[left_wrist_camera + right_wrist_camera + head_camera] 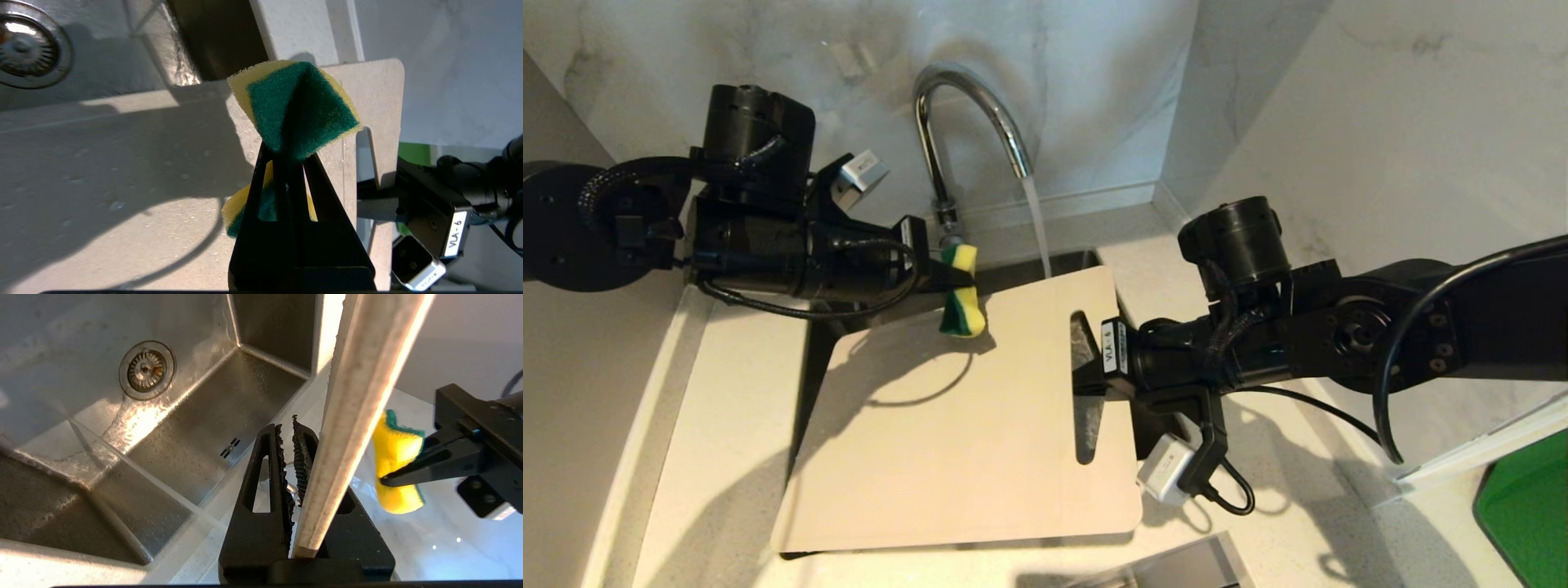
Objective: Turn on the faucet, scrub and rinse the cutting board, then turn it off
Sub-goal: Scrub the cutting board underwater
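The chrome faucet (968,106) arches over the sink, and a stream of water (1036,220) falls from its spout past the far edge of the beige cutting board (956,425). The board lies tilted across the sink. My right gripper (1088,363) is shut on it at the handle cutout end; the board's edge (359,396) runs up beside the fingertips (288,426). My left gripper (964,282) is shut on a green-and-yellow sponge (962,294), pinched at its middle (288,153), just above the board's far part (122,163).
The steel sink (196,416) with its round drain (147,369) lies under the board. Marble walls close the back and the right side. Light stone counter (727,392) surrounds the sink. A green surface (1527,506) shows at the lower right.
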